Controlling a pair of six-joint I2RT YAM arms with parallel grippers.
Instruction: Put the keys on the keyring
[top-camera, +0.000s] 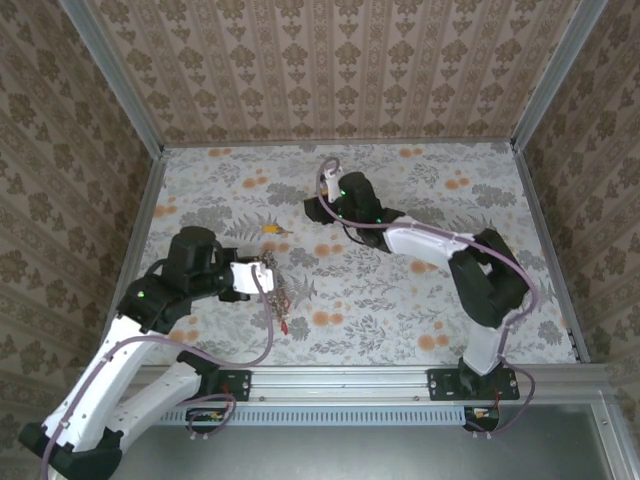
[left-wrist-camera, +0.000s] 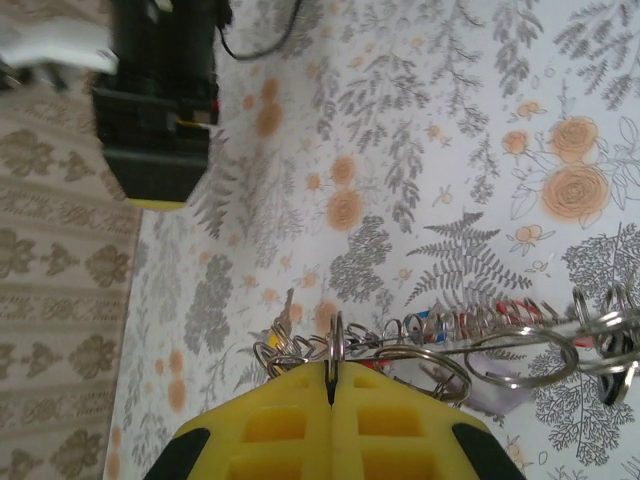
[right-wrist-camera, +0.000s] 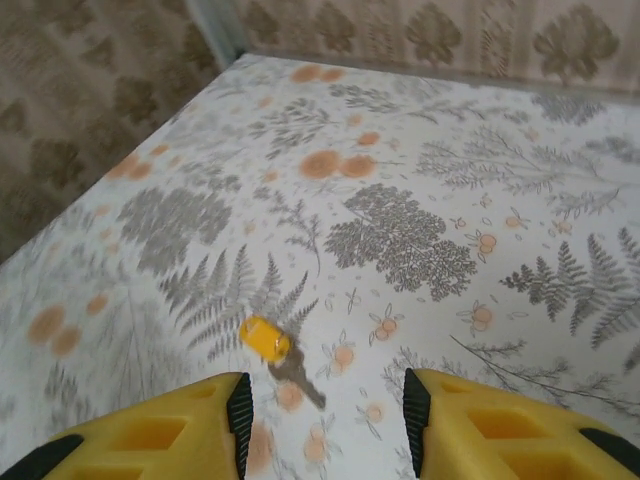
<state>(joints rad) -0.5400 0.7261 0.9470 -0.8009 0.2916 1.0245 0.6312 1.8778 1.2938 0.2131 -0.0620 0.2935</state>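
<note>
1. Left gripper (top-camera: 262, 272): jaws shut on the keyring (left-wrist-camera: 440, 348), holding it above the near tabletop (top-camera: 420, 310), with other keys (left-wrist-camera: 430, 320) bunched along its wire.
2. Yellow-headed key (right-wrist-camera: 268, 342): lay loose farther out, well apart from the ring.
3. Right gripper (right-wrist-camera: 325, 400): hovered to the right of that key, half open and empty. Judged best practice was to centre the jaws on the plastic head, descend squarely, then close.

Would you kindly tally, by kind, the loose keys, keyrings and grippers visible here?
Loose silver key with yellow plastic head: 1
Large silver metal keyring carrying small keys and rings: 1
Yellow-fingered grippers: 2 (left gripper, right gripper)
Total: 4
</note>
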